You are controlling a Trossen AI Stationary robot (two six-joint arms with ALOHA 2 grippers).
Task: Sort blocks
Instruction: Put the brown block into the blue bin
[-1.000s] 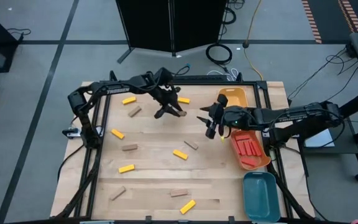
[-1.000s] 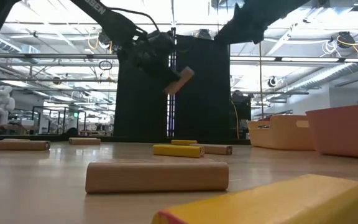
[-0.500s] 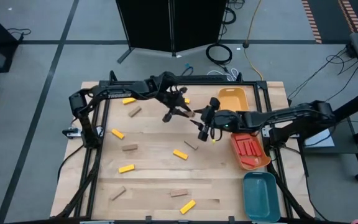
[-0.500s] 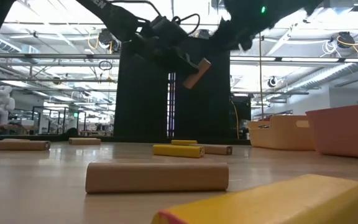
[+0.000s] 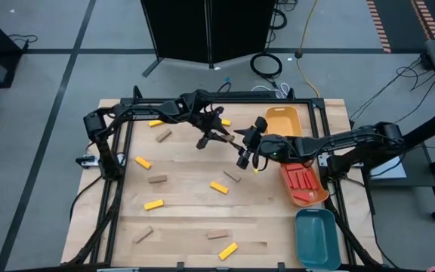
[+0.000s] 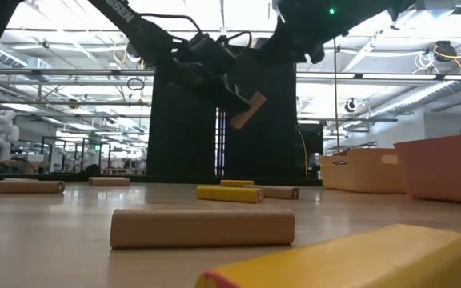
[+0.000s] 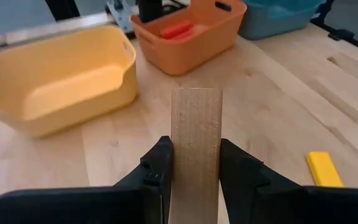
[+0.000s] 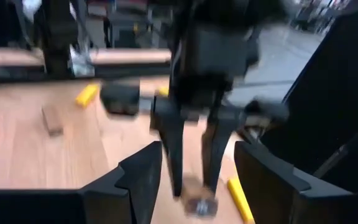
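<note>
Above the table, just beside the yellow tray (image 5: 282, 119), my left gripper (image 7: 194, 165) clamps a tan block (image 7: 196, 149). My right gripper (image 5: 246, 147) hangs spread-fingered at its far end, so this looks like a handover; next I should close squarely on that end.

Robotics lab or industrial test hall. Wooden table (image 5: 195, 204) on grey concrete floor (image 5: 36, 113) w/ taped lines, loose cables (image 5: 266, 64). Low view: exposed ceiling trusses (image 6: 70, 76), strip lights, equipment racks.

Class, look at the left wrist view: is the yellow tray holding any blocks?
No. The yellow tray shows a bare floor; red blocks lie only in the orange tray.
</note>
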